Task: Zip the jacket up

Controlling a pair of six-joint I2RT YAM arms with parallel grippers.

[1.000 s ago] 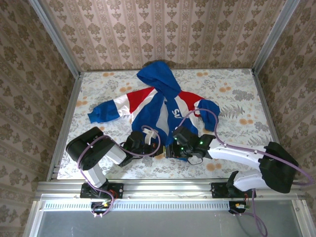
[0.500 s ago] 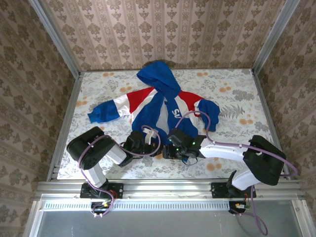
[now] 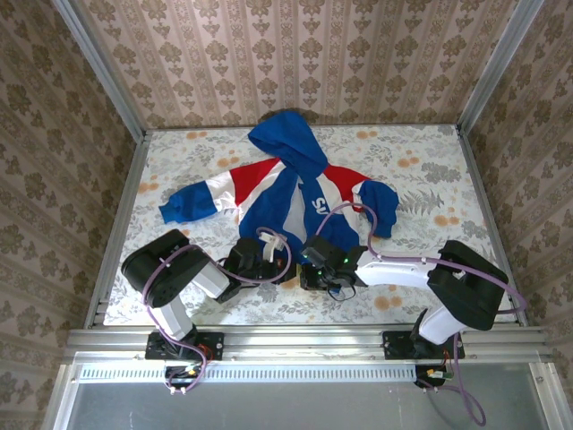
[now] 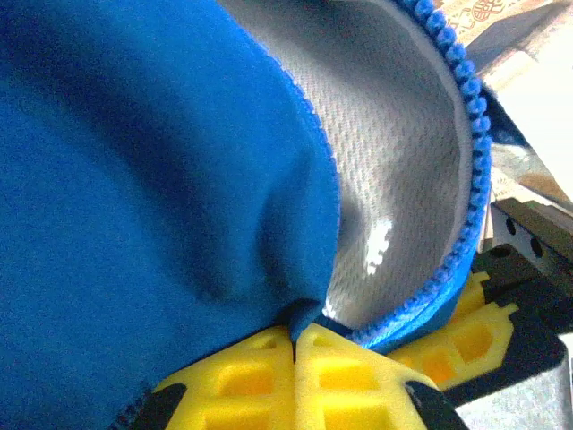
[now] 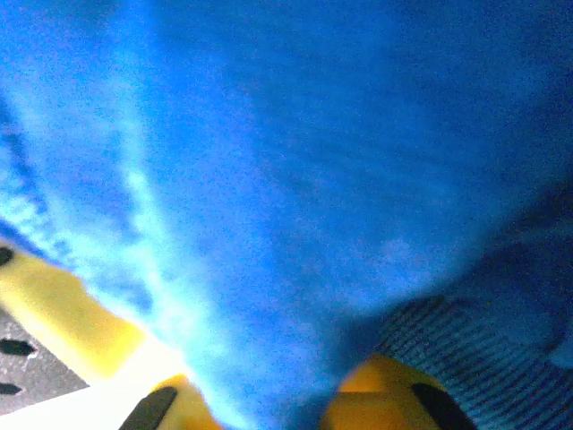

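At the near hem of the jacket (image 3: 273, 193), the left gripper (image 3: 271, 267) and right gripper (image 3: 306, 271) each pinch blue fabric, side by side; its open front (image 3: 295, 215) runs toward twelve o'clock.

The jacket (image 3: 300, 184) sprawls across the centre of the top view. The left gripper (image 3: 276, 269) and right gripper (image 3: 309, 270) crowd its hem at lower centre. The table (image 3: 430, 157) lies open at upper right and upper left.

I note the jacket (image 3: 285, 190) lying open-fronted on the table (image 3: 430, 179), hood (image 3: 286, 139) toward the far side, sleeves spread. Royal blue, red and white bands. Pale mesh lining (image 4: 394, 134) exposed; zipper teeth (image 4: 466, 134) unjoined.
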